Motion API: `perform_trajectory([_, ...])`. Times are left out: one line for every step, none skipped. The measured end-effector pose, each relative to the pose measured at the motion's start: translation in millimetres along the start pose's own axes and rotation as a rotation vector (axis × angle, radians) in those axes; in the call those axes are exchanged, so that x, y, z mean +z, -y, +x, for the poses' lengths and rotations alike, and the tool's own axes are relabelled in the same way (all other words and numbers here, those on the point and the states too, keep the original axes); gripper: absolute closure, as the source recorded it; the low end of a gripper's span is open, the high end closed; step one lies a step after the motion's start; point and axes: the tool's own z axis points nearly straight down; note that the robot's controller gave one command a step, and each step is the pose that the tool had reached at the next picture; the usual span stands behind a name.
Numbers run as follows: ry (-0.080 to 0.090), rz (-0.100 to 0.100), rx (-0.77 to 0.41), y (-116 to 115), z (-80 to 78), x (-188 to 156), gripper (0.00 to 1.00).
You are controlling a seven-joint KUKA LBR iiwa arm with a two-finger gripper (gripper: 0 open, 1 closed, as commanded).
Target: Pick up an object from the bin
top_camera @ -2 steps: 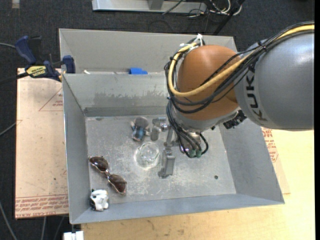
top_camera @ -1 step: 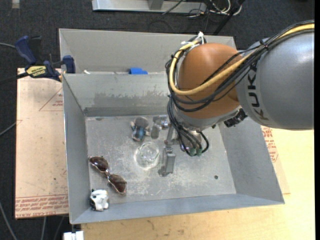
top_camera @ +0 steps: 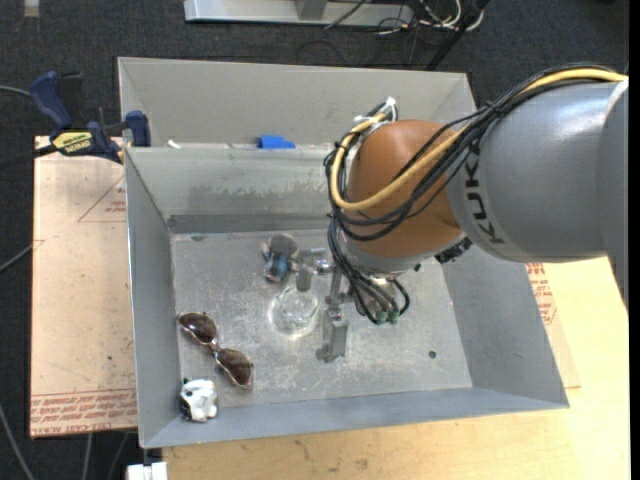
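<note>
Hanging low over the middle of the bin (top_camera: 150,288), a little right of the frame's centre, the claw (top_camera: 332,340) points straight down with its tip close to the grey floor. The arm (top_camera: 560,188) comes in from the right, and its orange cover (top_camera: 400,198) and looped cables (top_camera: 385,303) hide much of the wrist, so whether the claw is open or closed cannot be told from here. Nothing can be seen gripped in it.

Just to the claw's left lies a clear round thing (top_camera: 293,313), perhaps a small glass or plastic cup on its side. It is the nearest piece, and so the likeliest pick. Whether the claw touches it is unclear. Above it, towards the back wall, sits a small blue and grey thing (top_camera: 280,258).

Well apart, in the lower left of the frame, a pair of brown-lensed sunglasses (top_camera: 215,350) lies flat with its arms folded, and a white lump (top_camera: 198,400) rests in the corner just below them.

The loose pieces lie scattered on the flat floor, none stacked on another. The vertical pose suits a top-down grasp on such low, separate pieces, and the task looks not yet done.
</note>
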Motion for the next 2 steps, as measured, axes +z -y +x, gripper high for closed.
perform_trajectory([-0.003, -0.001, -0.358, 14.3, -23.0, 18.8, 0.00])
perform_trajectory([0.000, -0.001, -0.542, 26.9, -67.7, 47.7, 0.00])
